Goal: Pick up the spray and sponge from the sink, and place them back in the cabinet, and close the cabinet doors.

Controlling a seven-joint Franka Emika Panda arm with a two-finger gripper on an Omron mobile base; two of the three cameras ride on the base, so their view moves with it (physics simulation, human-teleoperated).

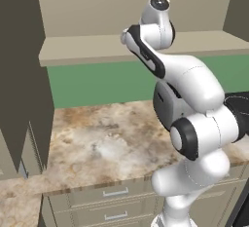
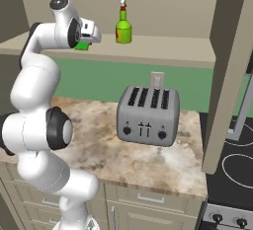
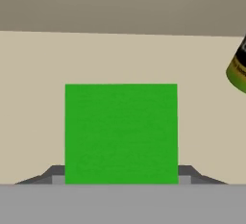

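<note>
Hand view: spray (image 3: 239, 69) label unreadable

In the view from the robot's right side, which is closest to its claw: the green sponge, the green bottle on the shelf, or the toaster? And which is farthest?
1. The sponge, right at the gripper, between its fingers.
2. The spray, standing on the cabinet shelf just to the right.
3. The toaster, down on the counter, farthest.
</note>
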